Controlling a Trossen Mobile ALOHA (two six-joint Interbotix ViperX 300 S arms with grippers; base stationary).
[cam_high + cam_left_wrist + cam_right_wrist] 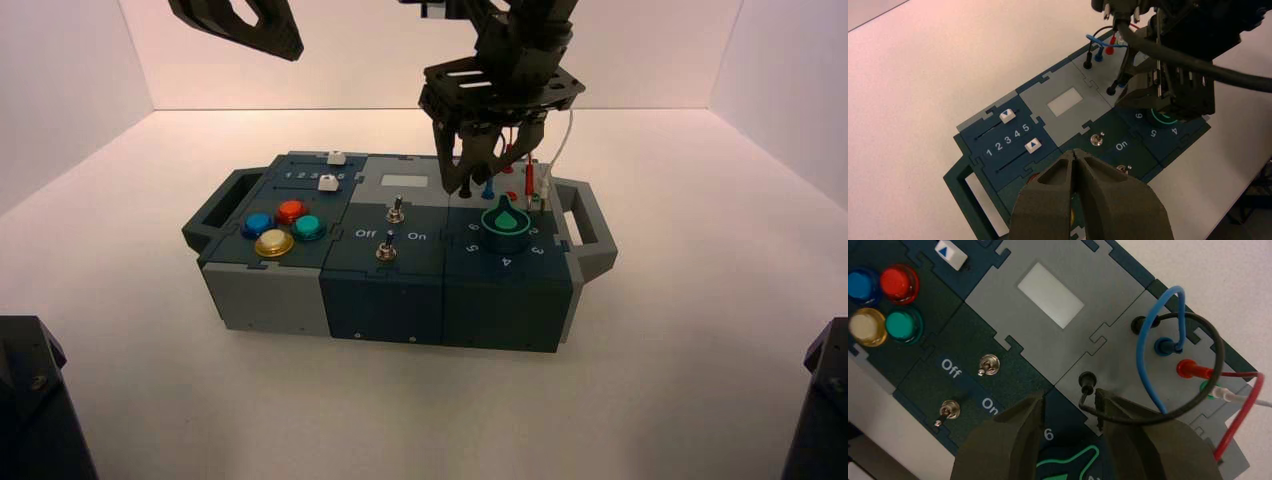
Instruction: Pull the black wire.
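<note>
1. Hovering over the gray socket panel at the far right corner of the box [385, 310], the right gripper [1071, 395] holds its jaws spread, pinching nothing.
2. The black wire [1219, 347] loops above that panel, both plugs standing in sockets: one near the panel's far edge, the other nearer the knob [506, 228]. The nearer plug shows between the spread jaws in the right wrist view, and the loop crosses one of them; whether they touch cannot be told.
3. Beside the far black plug, the blue wire [1141, 352] arches up; red [1259, 395] and white [1235, 396] wires lie toward the right edge.
4. The left gripper [1074, 152] waits high over the box's left half, jaws pressed together.
</note>
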